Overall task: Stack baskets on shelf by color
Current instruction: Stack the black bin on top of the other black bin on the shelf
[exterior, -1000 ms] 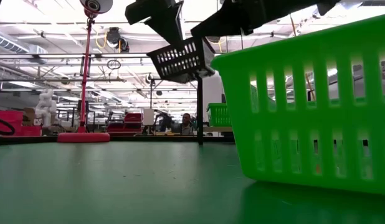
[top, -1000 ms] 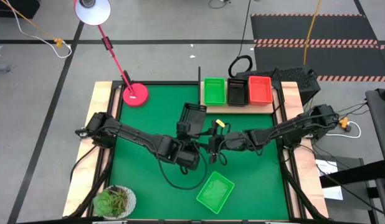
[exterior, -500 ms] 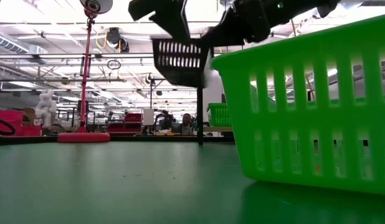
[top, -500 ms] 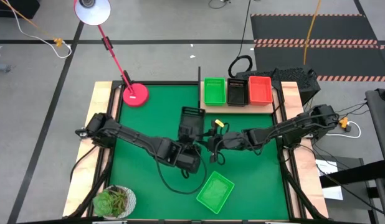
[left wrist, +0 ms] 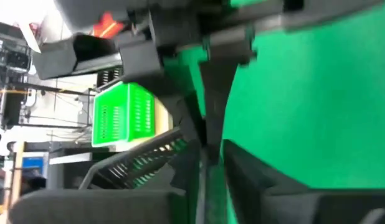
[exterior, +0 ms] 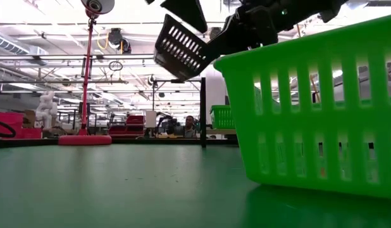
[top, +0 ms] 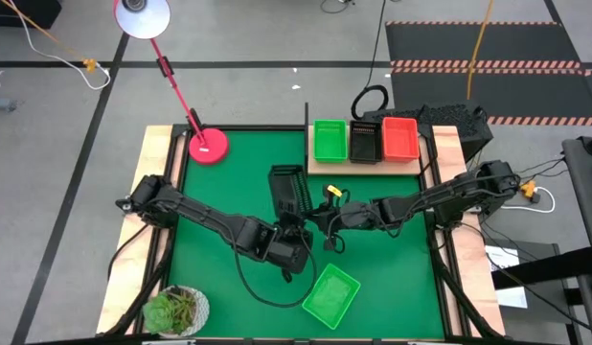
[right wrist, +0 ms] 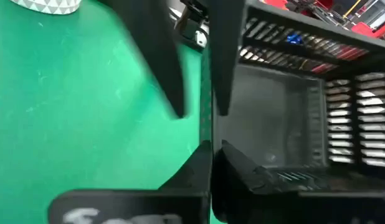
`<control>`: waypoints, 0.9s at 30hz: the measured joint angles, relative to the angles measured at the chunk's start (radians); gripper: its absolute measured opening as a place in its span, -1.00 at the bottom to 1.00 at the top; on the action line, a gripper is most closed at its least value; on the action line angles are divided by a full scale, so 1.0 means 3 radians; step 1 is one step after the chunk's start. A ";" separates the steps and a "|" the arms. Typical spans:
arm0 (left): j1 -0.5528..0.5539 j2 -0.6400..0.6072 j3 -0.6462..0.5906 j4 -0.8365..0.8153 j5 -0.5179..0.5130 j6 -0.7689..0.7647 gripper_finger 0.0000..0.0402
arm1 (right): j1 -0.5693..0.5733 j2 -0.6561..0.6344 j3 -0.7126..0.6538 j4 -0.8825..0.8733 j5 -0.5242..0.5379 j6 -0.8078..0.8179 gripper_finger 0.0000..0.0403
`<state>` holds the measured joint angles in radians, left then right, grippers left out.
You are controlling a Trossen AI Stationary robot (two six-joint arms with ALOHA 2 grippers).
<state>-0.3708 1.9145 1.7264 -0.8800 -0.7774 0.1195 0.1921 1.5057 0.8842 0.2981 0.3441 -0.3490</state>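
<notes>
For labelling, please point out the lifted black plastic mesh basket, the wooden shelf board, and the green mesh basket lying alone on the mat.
black mesh basket [top: 287,190], high view, floor.
wooden shelf board [top: 365,168], high view, bare front edge.
lone green mesh basket [top: 331,295], high view, floor.

Both arms crowd mid-tabletop, the black basket [top: 287,190] hanging tilted in the air between them, blocking the straight lane across the centre. Open green mat [top: 229,182] lies on the left between the red lamp base [top: 209,146] and the potted plant [top: 175,310]. The lone green basket [top: 331,295] blocks the front, and the shelf [top: 365,165] at the back is filled side to side.

baskets [top: 336,294]: glossy plastic mesh | shelf [top: 315,166]: matt pale wood
</notes>
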 joint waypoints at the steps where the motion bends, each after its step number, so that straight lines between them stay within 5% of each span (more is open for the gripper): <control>1: -0.0001 0.0000 0.0000 0.0064 0.0005 -0.0036 -0.59 | 0.0000 0.0000 -0.0001 0.0001 0.0001 -0.0007 -0.95; 10: -0.0178 -0.0364 0.0000 0.0120 -0.0051 -0.0310 -0.15 | 0.0067 -0.0359 0.0003 -0.0390 -0.0008 -0.0117 -0.97; 17: -0.0460 -0.0848 -0.0074 -0.0162 -0.0168 -0.1003 -0.13 | 0.0067 -0.0837 0.0005 -0.1143 0.0216 0.0061 -0.97; 27: -0.0692 -0.1222 -0.0790 -0.0561 -0.0466 -0.1867 -0.13 | 0.0014 -0.1381 0.0005 -0.1777 0.0894 -0.0138 -0.96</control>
<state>-0.5785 1.5478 1.4893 -1.0483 -0.9171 -0.4406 0.1962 1.0915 0.8856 -0.2351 0.6122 -0.3905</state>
